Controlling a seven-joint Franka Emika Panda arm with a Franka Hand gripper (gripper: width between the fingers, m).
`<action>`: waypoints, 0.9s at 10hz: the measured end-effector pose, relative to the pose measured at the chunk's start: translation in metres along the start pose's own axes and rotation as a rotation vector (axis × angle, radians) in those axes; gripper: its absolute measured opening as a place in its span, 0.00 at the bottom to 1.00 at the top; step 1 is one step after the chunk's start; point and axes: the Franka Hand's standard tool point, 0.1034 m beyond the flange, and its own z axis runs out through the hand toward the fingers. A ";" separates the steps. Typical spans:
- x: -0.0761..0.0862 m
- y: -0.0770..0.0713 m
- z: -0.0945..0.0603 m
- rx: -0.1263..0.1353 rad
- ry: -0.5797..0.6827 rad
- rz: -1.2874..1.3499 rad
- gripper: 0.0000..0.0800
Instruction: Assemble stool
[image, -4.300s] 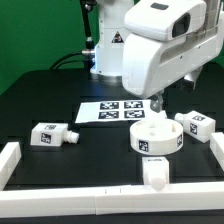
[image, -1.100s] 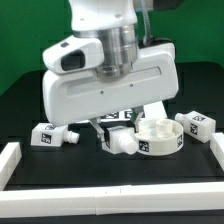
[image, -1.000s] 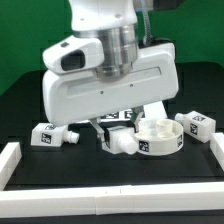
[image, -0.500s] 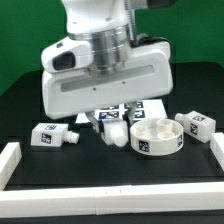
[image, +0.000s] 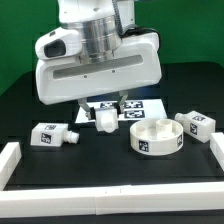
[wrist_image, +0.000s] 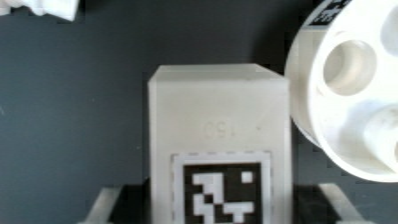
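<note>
Lying on its side on the black counter (image: 100, 165) at the exterior view's left is one stool leg, the left leg (image: 50, 134), with a white border rail (image: 10, 162) in front of it. Next comes the arm's bulky white head. Its jaws are clamped on a second leg, the held leg (image: 105, 121), one finger on each side; the wrist view shows this leg's tagged face (wrist_image: 217, 120) between them. Behind it lies the marker board (image: 143, 106). Further right the round seat disc (image: 157, 137) rests flat on the counter, near the held leg but apart from it. The right leg (image: 196, 124) lies just beside the disc.
</note>
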 end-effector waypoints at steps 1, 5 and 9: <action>-0.001 0.000 0.000 0.003 -0.006 0.023 0.42; -0.032 0.016 0.022 -0.014 0.002 0.114 0.42; -0.035 0.013 0.024 -0.011 -0.008 0.153 0.42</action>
